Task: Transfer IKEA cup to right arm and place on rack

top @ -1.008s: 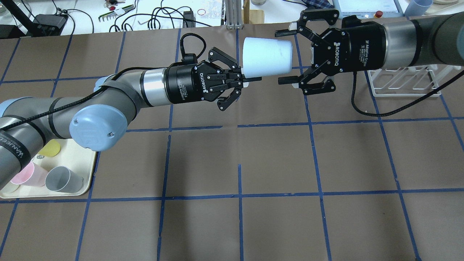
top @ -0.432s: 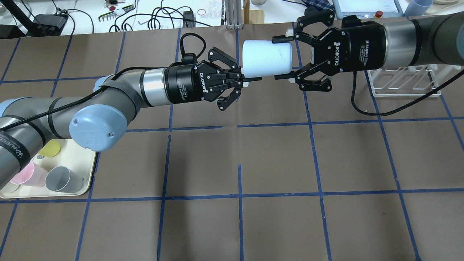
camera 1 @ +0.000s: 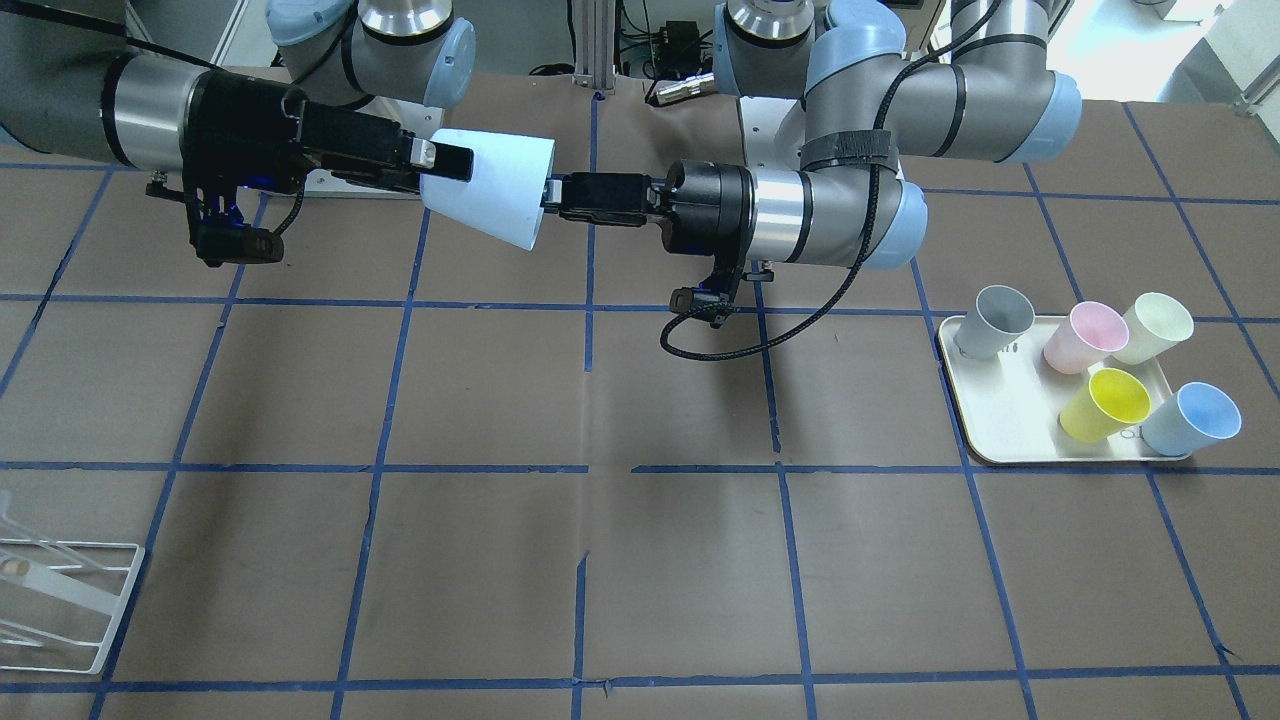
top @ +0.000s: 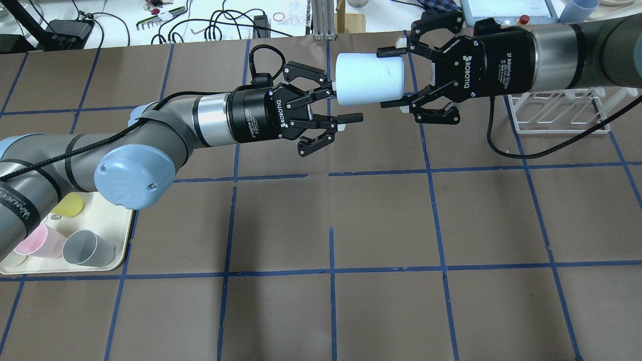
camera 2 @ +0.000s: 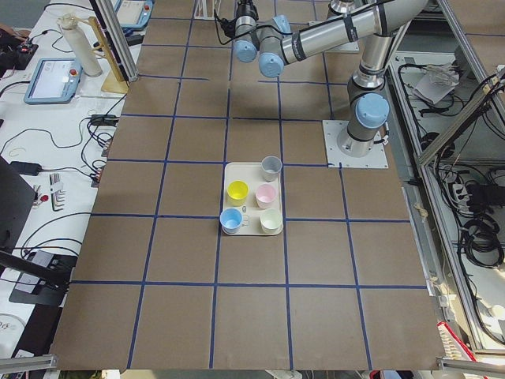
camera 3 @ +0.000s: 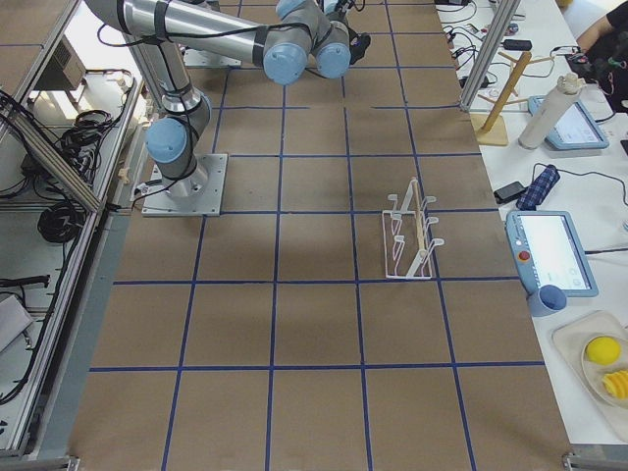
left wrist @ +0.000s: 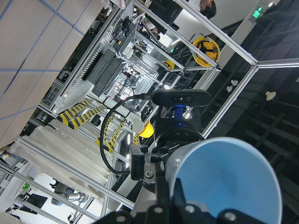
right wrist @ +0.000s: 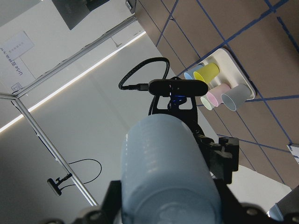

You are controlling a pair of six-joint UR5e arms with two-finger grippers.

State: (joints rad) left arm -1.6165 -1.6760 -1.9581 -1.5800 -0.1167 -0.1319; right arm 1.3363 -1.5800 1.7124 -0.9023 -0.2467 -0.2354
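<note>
Well away from the rack (top: pixel 562 131), at the far end of the table (top: pixel 381 225), a cream tray (camera 1: pixel 1000 440) is carrying five plastic tumblers, all standing rim up: a grey cup (camera 1: pixel 995 320), a pink cup (camera 1: pixel 1085 335), a cream cup (camera 1: pixel 1155 325), a yellow cup (camera 1: pixel 1105 403) and a second light-blue cup (camera 1: pixel 1195 417).

The IKEA cup (top: pixel 368 80) is hanging on its side in mid-air, between the rack and the cream tray. Its rim is pointing away from the rack, toward the left gripper (top: pixel 345 105), and its base is pointing toward the right gripper (top: pixel 383 78). The right gripper is clamping the cup's narrow end between both fingers. The left gripper is standing released, with its fingers spread and the lower one clear of the cup's wall.

A moment earlier the left gripper was pinching the rim, and it is now letting go. The right gripper, wide open a second ago, is now doing the gripping. The cup is staying in the same spot.
</note>
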